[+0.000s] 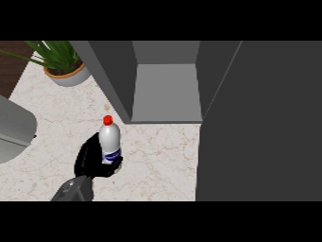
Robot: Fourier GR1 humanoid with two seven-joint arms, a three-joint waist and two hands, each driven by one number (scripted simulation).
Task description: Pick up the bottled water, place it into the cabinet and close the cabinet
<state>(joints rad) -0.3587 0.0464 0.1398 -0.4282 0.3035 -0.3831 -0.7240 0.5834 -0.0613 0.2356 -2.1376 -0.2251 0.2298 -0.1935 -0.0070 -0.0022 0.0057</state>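
Head view only. I've got one hand (93,160) in frame, lower left of centre, its grey forearm coming in from the bottom edge. By position it's at the left of the view, so I'm reading it as the left hand. Its black fingers are curled round the lower half of the bottled water (109,142), thumb side wrapping under the blue label, so the bottle is pinched between fingers and thumb. Bottle is upright, tilted very slightly, red cap (107,120) at the top, white body showing above the hand. I can't tell whether its base touches the counter (156,160); the hand hides it. Right hand doesn't show anywhere. The cabinet (165,90) sits upper centre of the frame, open, with its grey inner floor and walls visible; the bottle's cap is just below and left of the cabinet's front left corner, near but outside it. The cabinet door (268,123) fills the right side of the frame as a big dark panel, swung open. Upper left corner has a potted plant (62,64) on the marble. Left edge has a rounded grey appliance (3,127), well apart from the hand.
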